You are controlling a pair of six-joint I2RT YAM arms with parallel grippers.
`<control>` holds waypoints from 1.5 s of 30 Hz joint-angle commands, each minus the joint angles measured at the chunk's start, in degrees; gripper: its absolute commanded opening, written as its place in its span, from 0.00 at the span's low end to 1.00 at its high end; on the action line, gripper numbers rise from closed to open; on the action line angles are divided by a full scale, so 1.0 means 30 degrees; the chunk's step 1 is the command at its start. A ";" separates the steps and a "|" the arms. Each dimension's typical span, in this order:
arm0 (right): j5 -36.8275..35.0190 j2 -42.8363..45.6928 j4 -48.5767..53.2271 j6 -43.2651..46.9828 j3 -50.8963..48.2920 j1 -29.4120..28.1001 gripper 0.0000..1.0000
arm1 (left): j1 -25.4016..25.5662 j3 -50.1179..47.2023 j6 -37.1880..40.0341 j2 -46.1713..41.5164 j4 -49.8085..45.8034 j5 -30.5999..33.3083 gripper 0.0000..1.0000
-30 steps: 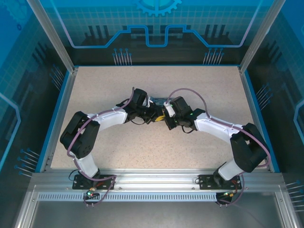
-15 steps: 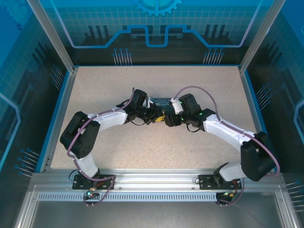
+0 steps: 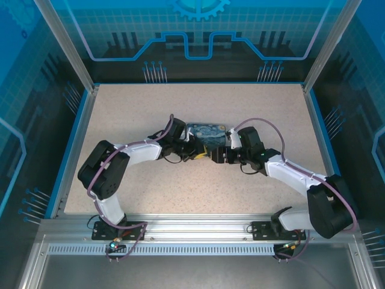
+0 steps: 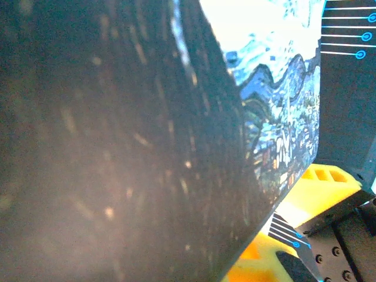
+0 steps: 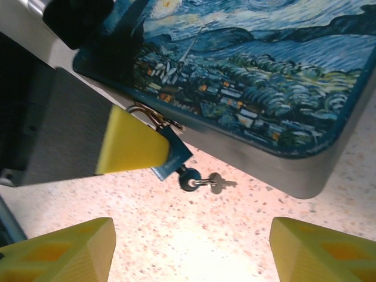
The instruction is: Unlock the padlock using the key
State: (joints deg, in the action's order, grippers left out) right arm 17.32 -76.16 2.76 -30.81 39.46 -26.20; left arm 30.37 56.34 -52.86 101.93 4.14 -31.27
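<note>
Right jaws wide, short of key (image 5: pixel 201 183)

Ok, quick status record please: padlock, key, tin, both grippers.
left gripper: against the tin; open or shut unclear
right gripper: open, fingers wide apart, short of the key, touching nothing
padlock: teal, at the tin's edge, partly behind a yellow left finger
key: dark head at the padlock's lower end, apparently inserted
tin: Starry Night lid showing
</note>
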 commanded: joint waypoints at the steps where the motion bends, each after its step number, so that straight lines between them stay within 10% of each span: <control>1: 0.0964 -0.0603 -0.2414 -0.2339 -0.0648 0.0119 0.71 | -0.0005 -0.0660 0.1006 0.0664 -0.0052 0.0058 0.00; 16: 0.0581 -0.2324 -0.4349 -0.3735 -0.1144 -0.0145 0.73 | 0.0357 -0.1260 0.1461 0.1682 0.0555 -0.0283 0.01; 45: 0.0173 -0.2785 -0.3917 -0.3911 -0.0402 0.1257 0.76 | 0.0824 -0.1252 0.1525 -0.1000 -0.0429 -0.0130 0.66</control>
State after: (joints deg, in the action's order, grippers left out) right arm 18.04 -83.66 -8.62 -42.26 36.42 -23.53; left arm 32.51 53.43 -47.94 102.02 5.34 -30.13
